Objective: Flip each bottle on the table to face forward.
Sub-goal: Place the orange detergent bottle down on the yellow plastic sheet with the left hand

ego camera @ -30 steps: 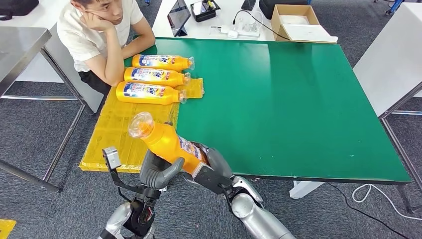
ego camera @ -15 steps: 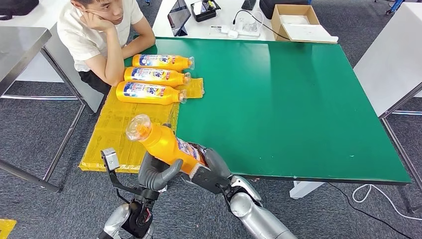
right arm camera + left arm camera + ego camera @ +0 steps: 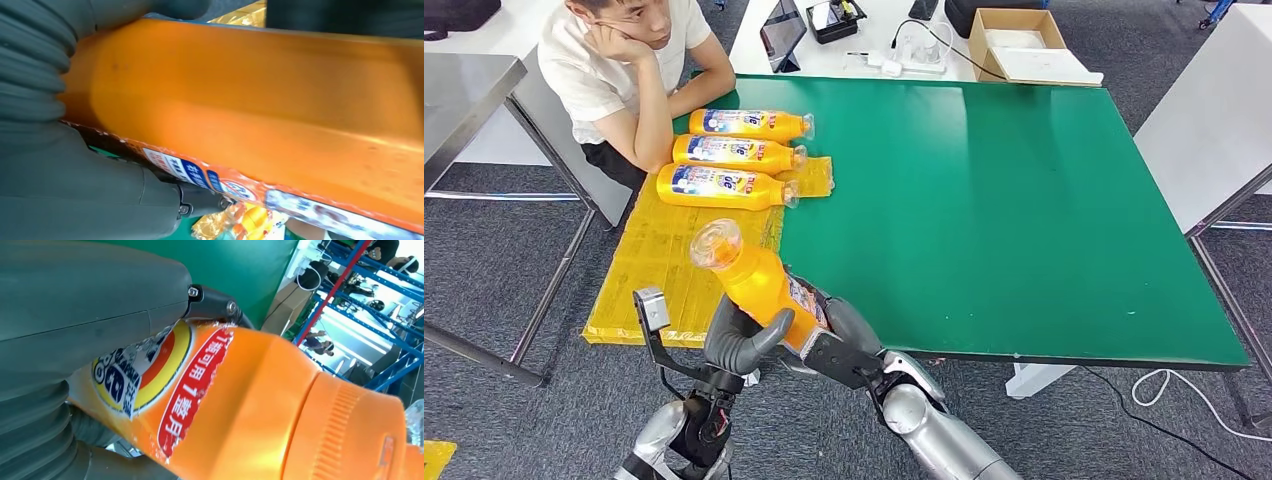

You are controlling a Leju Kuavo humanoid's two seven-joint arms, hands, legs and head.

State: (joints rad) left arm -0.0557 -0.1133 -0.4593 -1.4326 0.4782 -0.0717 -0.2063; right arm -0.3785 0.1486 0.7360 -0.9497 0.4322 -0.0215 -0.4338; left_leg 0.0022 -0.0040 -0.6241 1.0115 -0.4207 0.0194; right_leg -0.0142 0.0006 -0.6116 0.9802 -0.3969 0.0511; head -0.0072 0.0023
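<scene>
While both hands meet near the table's front edge, the scene reads as follows.

Held bottle: an orange bottle (image 3: 759, 285) is off the table, tilted, its clear cap end pointing up and away from the robot, above the yellow sheet's (image 3: 659, 270) near right part and the front left part of the green table (image 3: 1024, 200).

Left hand: the left hand (image 3: 742, 340) is wrapped on the lower body of the held bottle from the left, its thick grey thumb lying across the orange plastic; the left wrist view shows the label with red and blue print right against the grey hand cover.

Right hand: the right hand (image 3: 839, 335) is letting go of the same bottle's base end on the right, its grey cover pressed to the bottle's side in the right wrist view.

Other bottles: three orange bottles (image 3: 729, 155) lie on their sides in a row at the far left of the table, labels up, caps pointing right, the nearest one resting on the yellow sheet.

Person: a person (image 3: 624, 70) in a white shirt sits at the far left corner, elbow on the table, just beside the row.

Background: a cardboard box (image 3: 1019, 45) stands on a white table beyond the far edge.
</scene>
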